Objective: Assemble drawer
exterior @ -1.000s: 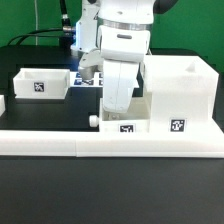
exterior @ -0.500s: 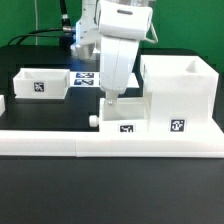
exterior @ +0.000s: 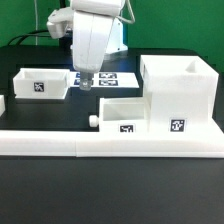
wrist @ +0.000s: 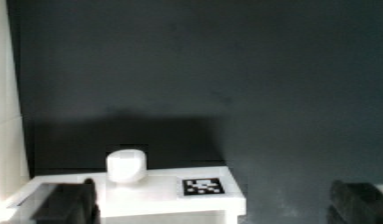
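End effector (exterior: 85,82) spread wide, holding nothing | next, I guess: grab the nearby tray (exterior: 40,85) | tip: come straight down over one wall, squeeze gently.

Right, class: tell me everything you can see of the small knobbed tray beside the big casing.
The tray is a white open-top box, plastic-looking, upright on the black table. A round knob sticks out toward the exterior view's left; a black-and-white tag marks its near face. Its other end meets the casing. The open gripper hovers above, apart.
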Motion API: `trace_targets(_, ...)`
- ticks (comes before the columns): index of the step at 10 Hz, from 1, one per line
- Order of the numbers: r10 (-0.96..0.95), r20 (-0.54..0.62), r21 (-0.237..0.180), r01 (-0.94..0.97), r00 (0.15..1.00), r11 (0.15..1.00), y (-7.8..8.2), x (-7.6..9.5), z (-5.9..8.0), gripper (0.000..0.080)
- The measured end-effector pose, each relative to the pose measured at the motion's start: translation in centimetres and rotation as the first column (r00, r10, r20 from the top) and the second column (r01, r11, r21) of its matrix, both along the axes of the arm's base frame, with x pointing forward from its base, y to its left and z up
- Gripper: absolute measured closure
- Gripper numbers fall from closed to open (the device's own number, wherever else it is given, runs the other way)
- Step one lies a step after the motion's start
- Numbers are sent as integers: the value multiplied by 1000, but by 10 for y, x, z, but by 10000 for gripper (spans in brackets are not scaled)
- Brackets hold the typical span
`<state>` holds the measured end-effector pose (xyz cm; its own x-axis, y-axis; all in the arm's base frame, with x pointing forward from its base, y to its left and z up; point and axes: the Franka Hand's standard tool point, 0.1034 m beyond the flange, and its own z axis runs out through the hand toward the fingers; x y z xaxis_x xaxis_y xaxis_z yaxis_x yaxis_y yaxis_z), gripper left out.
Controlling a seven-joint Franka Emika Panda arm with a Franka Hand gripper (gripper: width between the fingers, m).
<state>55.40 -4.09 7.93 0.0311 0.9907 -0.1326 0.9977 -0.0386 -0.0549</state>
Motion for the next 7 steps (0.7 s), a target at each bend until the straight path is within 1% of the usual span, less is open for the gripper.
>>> trace_targets(1,28,-7,12,-28,1000,1000,-4,1,-2,151)
trace_targets(2,52,-12,71,-51,999,996,-20,8,-6,151)
trace_targets(3,41,-11,114,-39,999,993,-32,16,-7,151)
trace_targets(4,33,-19,129,-30,999,991,-35,25,-8,151)
trace_targets(6,-6,-21,181,10,1000,983,-34,37,-13,151)
trace_targets(7,-44,-36,224,51,998,973,-27,31,-23,151)
